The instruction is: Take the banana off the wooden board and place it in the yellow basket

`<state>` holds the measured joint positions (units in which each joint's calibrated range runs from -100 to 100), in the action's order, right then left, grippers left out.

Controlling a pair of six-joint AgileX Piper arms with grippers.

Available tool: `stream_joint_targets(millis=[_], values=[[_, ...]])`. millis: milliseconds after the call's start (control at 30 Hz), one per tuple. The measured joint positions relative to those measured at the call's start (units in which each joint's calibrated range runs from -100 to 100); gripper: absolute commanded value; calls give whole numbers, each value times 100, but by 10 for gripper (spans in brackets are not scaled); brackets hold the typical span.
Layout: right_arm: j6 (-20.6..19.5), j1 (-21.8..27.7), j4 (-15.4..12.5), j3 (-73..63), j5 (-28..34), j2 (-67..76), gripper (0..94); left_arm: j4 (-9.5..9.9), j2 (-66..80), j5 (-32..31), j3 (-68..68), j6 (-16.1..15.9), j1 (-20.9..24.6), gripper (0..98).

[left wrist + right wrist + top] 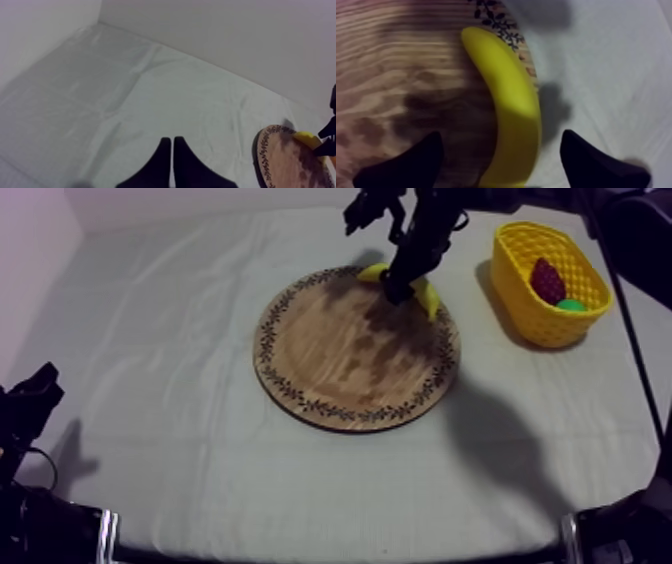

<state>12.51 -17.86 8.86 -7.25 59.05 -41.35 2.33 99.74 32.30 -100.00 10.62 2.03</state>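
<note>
tabletop (pixel 150 488) under a grey-white cloth (pixel 180 338), creased, with soft folds running across it. back wall (pixel 200 203) plain and pale, sits right behind the cloth's far edge. side wall (pixel 30 248) at the left, same pale tone with a faint pink tint. in the left wrist view both walls are blank white and meet in a corner (pixel 100 12) just behind the cloth. light is soft and even. a blurry shadow (pixel 500 428) lies on the cloth toward the front right, and a fainter one near the front left.
</note>
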Motion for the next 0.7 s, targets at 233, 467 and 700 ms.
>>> stream_joint_targets(millis=[233,467,700], values=[[-107,0,21,-613,177,-581,728,0,0,0,0,0,0,1],[4,12,-170,-1123,471,-891,394,0,0,0,0,0,0,1],[83,41,-249,-1378,662,-949,240,0,0,0,0,0,0,1]])
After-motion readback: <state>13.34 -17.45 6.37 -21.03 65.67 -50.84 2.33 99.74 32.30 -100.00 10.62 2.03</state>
